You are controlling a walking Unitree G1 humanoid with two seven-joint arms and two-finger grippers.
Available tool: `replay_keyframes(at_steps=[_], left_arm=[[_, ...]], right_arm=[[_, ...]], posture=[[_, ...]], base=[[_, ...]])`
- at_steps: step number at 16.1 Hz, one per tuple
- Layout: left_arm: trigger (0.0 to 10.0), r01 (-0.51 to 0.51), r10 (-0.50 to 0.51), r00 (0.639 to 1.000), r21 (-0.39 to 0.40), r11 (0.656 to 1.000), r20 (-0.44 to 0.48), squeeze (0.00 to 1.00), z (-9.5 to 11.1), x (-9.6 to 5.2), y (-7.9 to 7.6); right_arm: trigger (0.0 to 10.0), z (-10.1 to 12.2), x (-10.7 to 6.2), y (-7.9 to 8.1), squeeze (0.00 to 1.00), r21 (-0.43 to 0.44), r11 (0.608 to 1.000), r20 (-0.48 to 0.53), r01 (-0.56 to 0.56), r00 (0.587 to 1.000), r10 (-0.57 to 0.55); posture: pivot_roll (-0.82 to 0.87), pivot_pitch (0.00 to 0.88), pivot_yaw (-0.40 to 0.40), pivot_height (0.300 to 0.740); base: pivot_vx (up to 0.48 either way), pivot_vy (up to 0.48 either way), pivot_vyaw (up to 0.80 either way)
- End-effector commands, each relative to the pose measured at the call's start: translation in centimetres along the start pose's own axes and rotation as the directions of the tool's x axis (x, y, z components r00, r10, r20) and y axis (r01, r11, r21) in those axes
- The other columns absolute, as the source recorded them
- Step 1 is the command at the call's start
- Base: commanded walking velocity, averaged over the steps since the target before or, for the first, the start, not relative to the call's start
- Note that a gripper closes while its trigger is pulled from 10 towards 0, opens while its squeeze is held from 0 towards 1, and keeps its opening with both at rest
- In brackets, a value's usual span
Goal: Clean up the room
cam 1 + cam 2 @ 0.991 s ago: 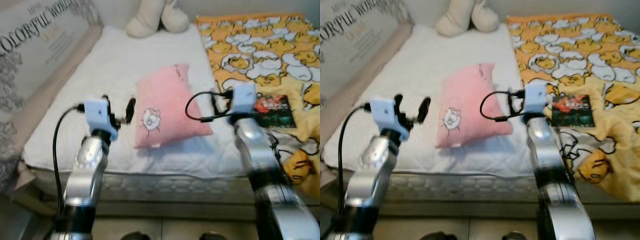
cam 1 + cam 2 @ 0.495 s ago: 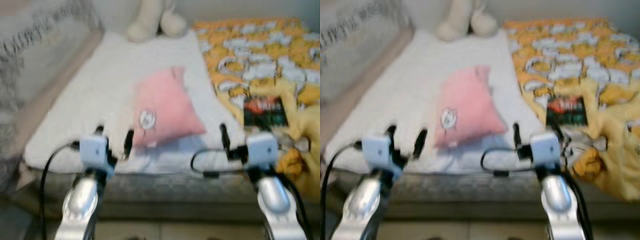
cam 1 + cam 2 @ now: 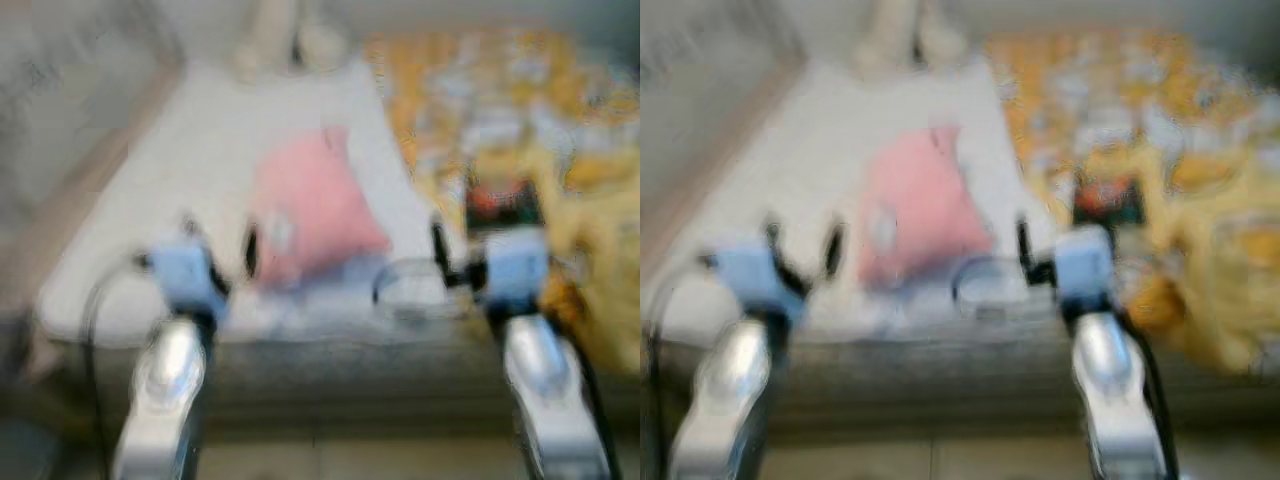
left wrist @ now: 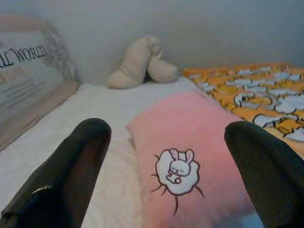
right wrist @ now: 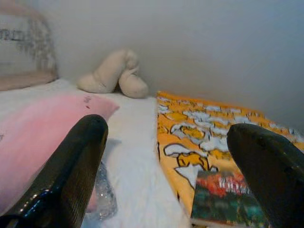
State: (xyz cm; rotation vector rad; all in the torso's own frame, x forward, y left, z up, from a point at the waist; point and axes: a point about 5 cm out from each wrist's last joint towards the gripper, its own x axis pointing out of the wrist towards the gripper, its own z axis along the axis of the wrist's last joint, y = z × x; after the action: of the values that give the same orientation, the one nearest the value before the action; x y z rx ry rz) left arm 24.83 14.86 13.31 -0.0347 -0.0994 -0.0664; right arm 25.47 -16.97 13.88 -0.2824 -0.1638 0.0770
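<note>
Both head views are blurred. The left gripper hangs near the foot edge of the bed with its fingers spread wide, holding nothing; the pink pillow, printed with a small rabbit, lies on the white sheet just ahead between them. The right gripper also hangs with fingers wide apart and empty. Ahead of it a book rests on the orange-and-yellow blanket, and a clear crinkled thing, too blurred to name, sits beside the pillow's corner. A beige soft toy lies against the wall.
</note>
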Motion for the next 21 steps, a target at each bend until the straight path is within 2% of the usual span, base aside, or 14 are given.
replay_keyframes(at_steps=[1,5,10,13,16,17,20,21], left_arm=[[10.0,-0.031,0.031,1.000,0.009,0.999,0.005,0.00,0.3,0.6,0.8],[10.0,-0.047,0.047,0.999,0.001,0.999,-0.001,0.00,0.1,1.0,0.9],[10.0,-0.009,0.010,1.000,0.015,1.000,-0.012,0.00,-0.1,1.3,0.3],[10.0,-0.008,0.008,1.000,0.019,1.000,-0.012,0.00,-0.1,1.6,0.1],[10.0,-0.008,0.008,1.000,0.018,1.000,-0.010,0.00,0.0,1.5,0.1],[10.0,-0.008,0.008,1.000,0.015,1.000,-0.012,0.00,0.0,1.4,0.1],[10.0,-0.013,0.013,1.000,0.010,1.000,-0.012,0.00,0.1,1.2,0.1],[10.0,-0.011,0.011,1.000,0.012,1.000,-0.013,0.00,0.1,1.2,0.1]], right_arm=[[10.0,-0.3,0.4,0.8,0.00,0.036,0.999,-0.020,-0.028,0.999,0.029],[10.0,-0.4,0.9,1.1,0.00,0.050,0.998,-0.030,-0.041,0.999,0.042],[10.0,-0.6,1.5,1.2,0.00,0.060,0.997,-0.035,-0.038,0.999,0.040],[10.0,-0.8,3.1,0.4,0.00,0.093,0.996,-0.061,-0.008,0.998,0.014],[10.0,-0.7,4.3,0.9,0.00,0.130,0.990,-0.072,-0.052,0.996,0.061],[10.0,-0.6,5.0,1.4,0.00,0.161,0.983,-0.071,-0.090,0.992,0.102],[10.0,-1.8,5.9,3.3,0.00,0.342,0.926,-0.155,-0.160,0.962,0.224],[10.0,-1.6,6.2,3.4,0.00,0.358,0.919,-0.148,-0.167,0.961,0.232]], posture=[[-0.17,0.000,0.109,0.740],[-0.17,0.000,0.114,0.740],[-0.17,0.000,0.117,0.740],[-0.17,0.000,0.123,0.740],[-0.16,0.000,0.127,0.740],[-0.15,0.000,0.124,0.740],[-0.14,0.000,0.125,0.740],[-0.14,0.000,0.124,0.740]], base=[[0.480,0.000,0.00],[0.480,0.000,0.00],[0.480,0.000,0.00],[0.086,0.000,0.00],[0.000,0.000,0.00],[0.000,0.000,0.00],[0.000,0.000,0.00],[0.000,0.000,0.00]])
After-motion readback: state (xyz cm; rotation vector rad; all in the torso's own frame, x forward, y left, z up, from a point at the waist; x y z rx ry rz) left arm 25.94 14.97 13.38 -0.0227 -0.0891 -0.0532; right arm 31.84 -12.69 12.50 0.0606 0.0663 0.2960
